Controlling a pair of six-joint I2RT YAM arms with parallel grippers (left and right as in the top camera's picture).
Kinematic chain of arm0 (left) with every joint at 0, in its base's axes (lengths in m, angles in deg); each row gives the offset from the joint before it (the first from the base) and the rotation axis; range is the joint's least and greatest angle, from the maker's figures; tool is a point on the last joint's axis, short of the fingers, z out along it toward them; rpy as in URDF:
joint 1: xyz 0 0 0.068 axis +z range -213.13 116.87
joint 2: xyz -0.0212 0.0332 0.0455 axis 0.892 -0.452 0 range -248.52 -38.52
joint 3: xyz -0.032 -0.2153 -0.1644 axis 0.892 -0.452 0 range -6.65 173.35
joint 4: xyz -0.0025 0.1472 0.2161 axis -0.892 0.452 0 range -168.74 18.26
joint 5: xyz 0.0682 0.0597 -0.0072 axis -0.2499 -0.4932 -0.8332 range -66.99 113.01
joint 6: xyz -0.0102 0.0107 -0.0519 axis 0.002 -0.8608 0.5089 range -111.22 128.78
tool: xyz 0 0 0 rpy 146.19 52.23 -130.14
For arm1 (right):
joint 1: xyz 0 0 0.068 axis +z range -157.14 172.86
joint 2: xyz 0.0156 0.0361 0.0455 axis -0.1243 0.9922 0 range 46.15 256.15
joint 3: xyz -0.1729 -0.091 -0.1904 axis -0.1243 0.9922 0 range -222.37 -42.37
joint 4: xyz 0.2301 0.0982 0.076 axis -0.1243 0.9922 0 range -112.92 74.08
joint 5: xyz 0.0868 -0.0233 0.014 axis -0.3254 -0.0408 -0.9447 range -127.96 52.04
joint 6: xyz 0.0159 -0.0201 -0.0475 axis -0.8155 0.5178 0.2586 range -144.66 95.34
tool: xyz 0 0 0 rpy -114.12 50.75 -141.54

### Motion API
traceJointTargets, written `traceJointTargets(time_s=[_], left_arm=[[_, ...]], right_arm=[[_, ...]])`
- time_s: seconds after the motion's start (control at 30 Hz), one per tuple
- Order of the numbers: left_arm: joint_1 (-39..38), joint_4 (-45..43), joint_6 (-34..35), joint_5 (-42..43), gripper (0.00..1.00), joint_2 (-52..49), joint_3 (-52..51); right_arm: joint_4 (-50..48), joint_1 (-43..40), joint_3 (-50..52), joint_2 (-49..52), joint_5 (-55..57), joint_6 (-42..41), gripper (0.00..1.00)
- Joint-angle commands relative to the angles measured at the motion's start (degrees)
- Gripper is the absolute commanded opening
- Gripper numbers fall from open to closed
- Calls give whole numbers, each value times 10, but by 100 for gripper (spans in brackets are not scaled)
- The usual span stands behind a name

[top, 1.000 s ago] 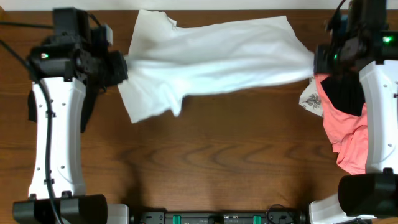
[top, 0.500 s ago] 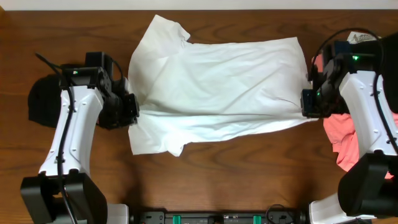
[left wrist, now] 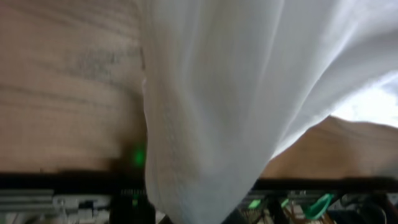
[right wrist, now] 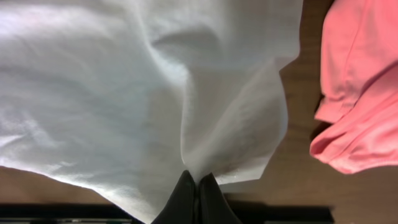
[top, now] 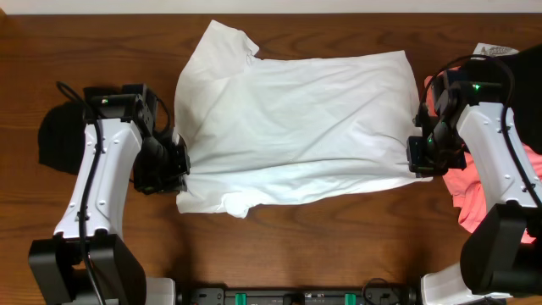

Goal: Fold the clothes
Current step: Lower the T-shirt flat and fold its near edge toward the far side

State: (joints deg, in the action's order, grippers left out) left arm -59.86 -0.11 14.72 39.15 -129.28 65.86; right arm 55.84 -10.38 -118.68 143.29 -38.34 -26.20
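Observation:
A large white T-shirt (top: pixel 296 127) lies spread across the middle of the table, one sleeve at the far left corner. My left gripper (top: pixel 179 163) is shut on its left edge. In the left wrist view the white cloth (left wrist: pixel 224 93) drapes over the jaws and hides the fingers. My right gripper (top: pixel 421 158) is shut on the shirt's right edge. In the right wrist view the black fingertips (right wrist: pixel 186 198) pinch a fold of the shirt (right wrist: pixel 124 81), and the right gripper (right wrist: pixel 198 190) shows no gap. A black garment (top: pixel 58 140) lies at far left, a coral-pink garment (top: pixel 481 199) at far right.
The coral-pink garment (right wrist: pixel 364 87) lies close to the right of the held corner. A small patterned white piece (top: pixel 495 49) shows at the far right corner. Bare wood table (top: pixel 339 246) runs along the front edge, with the arm bases at both front corners.
The shirt was stretched taut between the grippers at the back; it now lies spread on the table. Both grippers have moved toward the front, still shut on its edges.

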Motion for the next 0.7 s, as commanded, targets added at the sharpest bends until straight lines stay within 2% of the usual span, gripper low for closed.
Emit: traceJointTargets(time_s=[0.0,0.67], left_arm=[[2,11,-3,-4,6,-2,-2],[2,82,-3,-3,6,-2,-2]], right_arm=[[11,2,3,5,6,-32,1],[94,2,3,5,3,-38,1]])
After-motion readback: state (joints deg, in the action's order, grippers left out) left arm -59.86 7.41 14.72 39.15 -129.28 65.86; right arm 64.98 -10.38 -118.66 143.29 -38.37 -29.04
